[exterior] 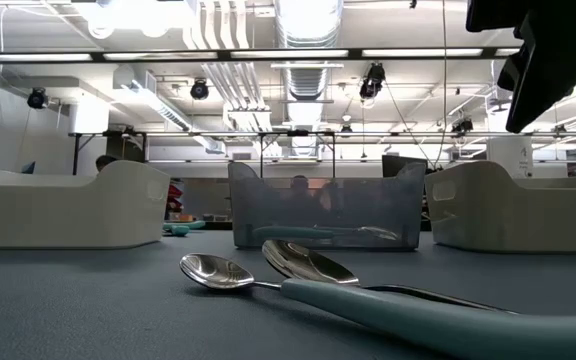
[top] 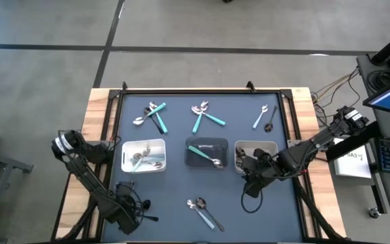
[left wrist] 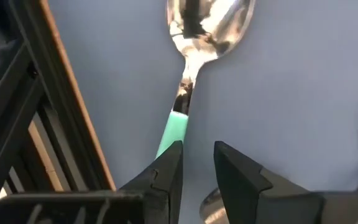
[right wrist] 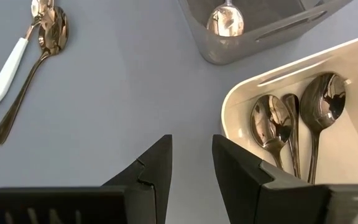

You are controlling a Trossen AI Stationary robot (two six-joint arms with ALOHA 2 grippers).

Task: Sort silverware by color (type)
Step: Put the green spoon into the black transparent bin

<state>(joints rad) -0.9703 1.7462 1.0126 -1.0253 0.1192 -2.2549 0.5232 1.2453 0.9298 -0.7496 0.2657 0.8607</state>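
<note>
1. The silverware lies scattered on the dark desk (top: 181,203): a cluster of teal-handled pieces (top: 153,115) at the far left, another teal cluster (top: 204,115) at far centre, a pale-handled spoon and a dark spoon (top: 264,117) at far right, and a loose pair (top: 204,211) near the front edge.
2. Some is already sorted: shiny pieces in the white left tray (top: 143,156), a teal one in the dark middle tray (top: 206,153), and dark spoons (right wrist: 291,127) in the pale right tray (top: 254,157).
3. The left gripper (left wrist: 196,171) is low at the front left corner, its fingers a narrow gap apart and holding nothing. In its wrist view a teal-handled spoon (left wrist: 197,56) lies straight ahead of the gap, handle end nearest, long axis running away from the fingers.
4. The right gripper (right wrist: 191,162) hangs just beside the right tray, its fingers slightly parted and empty.
5. The left arm looks better lined up with its spoon; I'd judge it needs to ease forward along the handle and pinch across it.
</note>
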